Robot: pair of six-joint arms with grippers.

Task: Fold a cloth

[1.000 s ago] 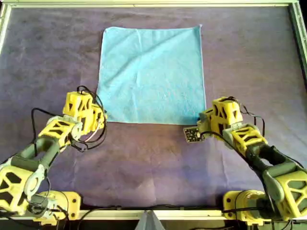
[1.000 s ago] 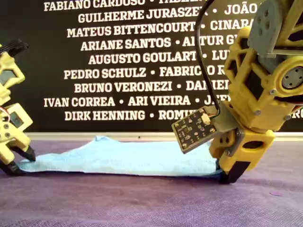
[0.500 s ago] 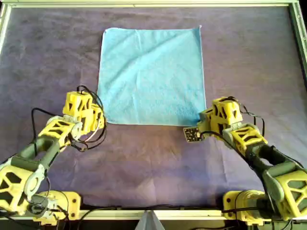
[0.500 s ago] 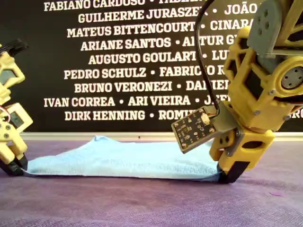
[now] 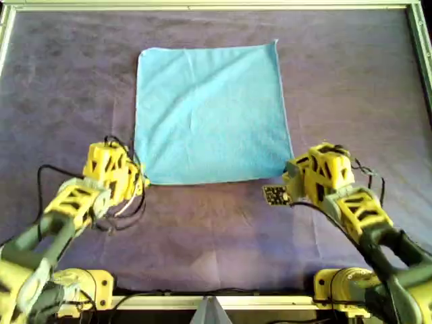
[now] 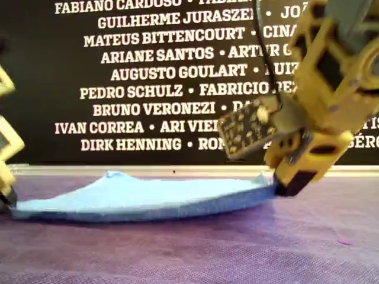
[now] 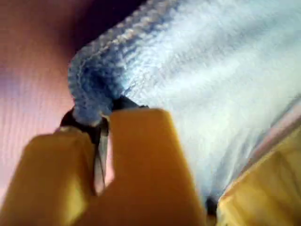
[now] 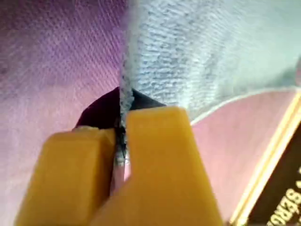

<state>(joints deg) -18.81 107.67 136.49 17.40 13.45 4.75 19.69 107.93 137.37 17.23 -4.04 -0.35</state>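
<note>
- Cloth (image 5: 210, 113): light blue square, spread on the purple table covering (image 5: 351, 81), centre to upper-centre of the overhead frame.
- Left gripper (image 5: 138, 177): at the cloth's lower-left corner in the overhead view. Left wrist view — jaws pinched together on the hemmed corner, terry bunched between them.
- Right gripper (image 5: 291, 177): at the cloth's lower-right corner in the overhead view. Right wrist view — jaws clamped on the cloth edge.
- Exterior view: the near edge on the frame's right is raised off the covering at the right gripper (image 6: 283, 184); the rest sags toward the frame's left.
- Small circuit board (image 6: 246, 127) juts from the right arm.
- Black wall with white names (image 6: 148, 89) behind.
</note>
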